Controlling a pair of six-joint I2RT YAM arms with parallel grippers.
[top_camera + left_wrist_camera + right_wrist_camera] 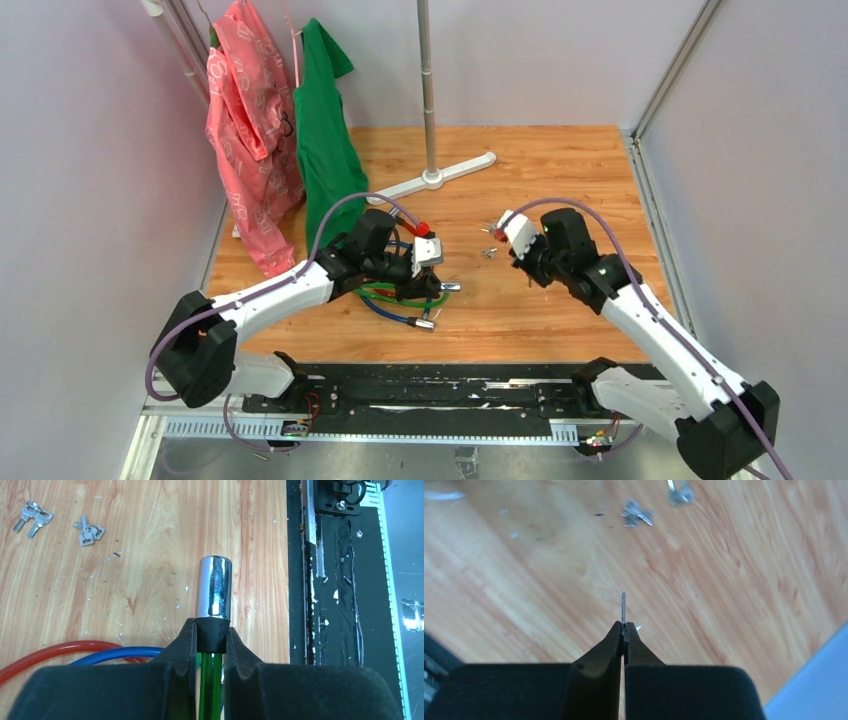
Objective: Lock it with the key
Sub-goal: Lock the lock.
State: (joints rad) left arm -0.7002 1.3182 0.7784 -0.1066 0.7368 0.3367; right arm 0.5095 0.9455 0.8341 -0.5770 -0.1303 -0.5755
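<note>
One key in right gripper

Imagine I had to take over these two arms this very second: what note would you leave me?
Left pincer: closed on the green cable, just behind its shiny chrome cylinder end, which points right.
Right pincer: shut on the thin silvery metal key, whose blade sticks out past the tips.
Spare loose keys lie on the wooden table, untouched.
Done: key picked up, cable end held up.
Left: the key and the cylinder are apart; bring them together, probably push the key in and turn it. No keyhole is visible from here.
</note>
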